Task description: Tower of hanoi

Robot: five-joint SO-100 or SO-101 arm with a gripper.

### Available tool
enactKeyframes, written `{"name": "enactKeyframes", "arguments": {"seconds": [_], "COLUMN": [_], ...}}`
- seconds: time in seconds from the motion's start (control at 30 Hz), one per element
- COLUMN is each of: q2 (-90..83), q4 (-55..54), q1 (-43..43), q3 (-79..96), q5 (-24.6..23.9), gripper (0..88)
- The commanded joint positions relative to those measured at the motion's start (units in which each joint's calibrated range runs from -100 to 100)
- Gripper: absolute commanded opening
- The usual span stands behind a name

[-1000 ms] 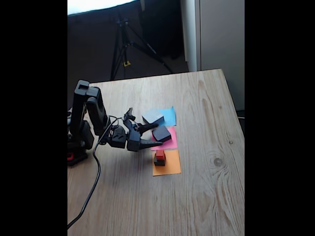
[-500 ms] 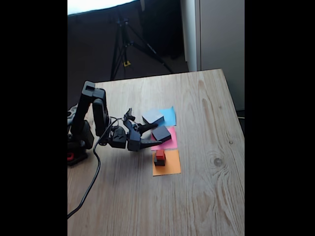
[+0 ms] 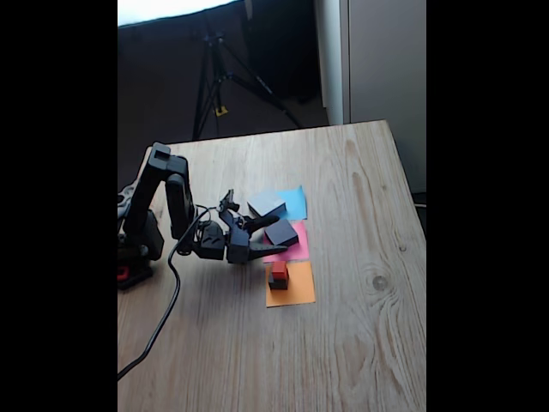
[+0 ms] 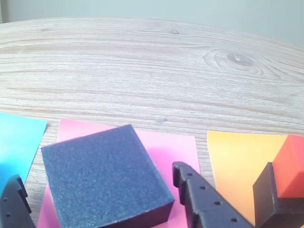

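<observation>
- You are looking at a wooden table [image 3: 343, 343] that is carrying everything; its grain and a knot are showing clearly in the wrist view.
- Your black arm [image 3: 163, 206] is sitting at the table's left edge in the fixed view, folding down low and reaching right toward the paper squares, with a black cable [image 3: 159, 326] trailing toward the near edge.
- Three paper squares are lying in a row: blue paper square [image 3: 294, 202] farthest, pink paper square [image 3: 296, 249] in the middle, orange paper square [image 3: 292, 292] nearest.
- The large flat grey block [image 3: 267, 204] is resting on the blue square.
- The medium black block [image 4: 104, 178] is sitting on the pink square, turned a little askew to its edges.
- Your gripper [image 4: 102, 190] is spreading wide around that medium block: one finger is showing at the block's left and the other at its right, both apart from its sides, so it is gripping nothing.
- The small black cube [image 3: 278, 280] is standing on the orange square, just beside the right finger in the wrist view.
- The tiny red cube [image 3: 280, 269] is sitting on top of the small black cube.
</observation>
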Motion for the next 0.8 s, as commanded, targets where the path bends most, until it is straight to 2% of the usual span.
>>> {"name": "enactKeyframes", "arguments": {"seconds": [0.0,0.77], "q2": [-0.13,1.83], "q4": [-1.10,-1.02], "q1": [-0.79,-2.46], "q3": [-0.80,-2.80], "q5": [0.69,0.69], "gripper": [37.0,27.7]}}
